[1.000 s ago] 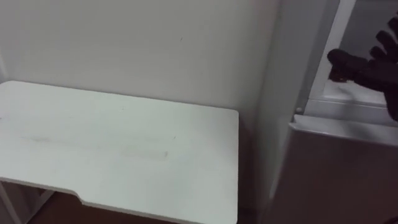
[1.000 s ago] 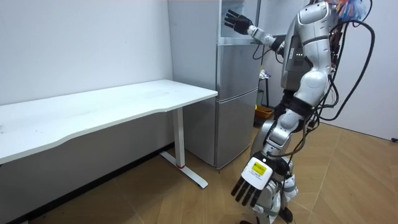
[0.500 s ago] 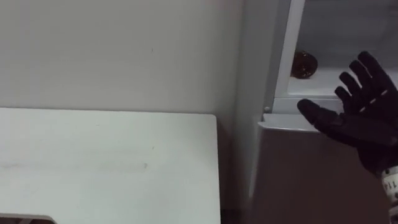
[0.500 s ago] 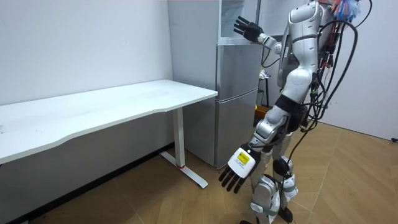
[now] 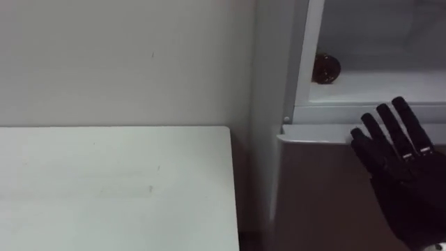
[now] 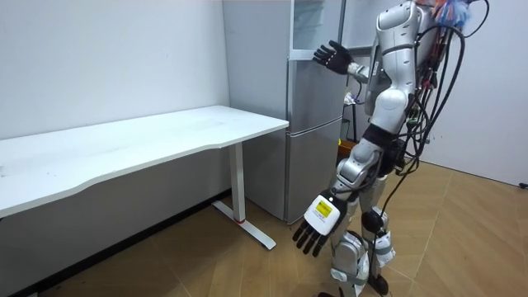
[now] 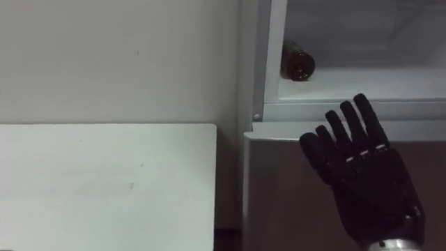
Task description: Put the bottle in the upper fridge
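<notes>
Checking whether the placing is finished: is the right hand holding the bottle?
No, the right hand is open with spread fingers before the lower door, while the bottle lies on the upper fridge shelf.

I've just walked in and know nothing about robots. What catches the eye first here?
The black right hand, fingers spread, is held up before the grey fridge, just below its open upper compartment. Inside that compartment sits a brown bottle. The left hand hangs open beside the robot's leg.
</notes>
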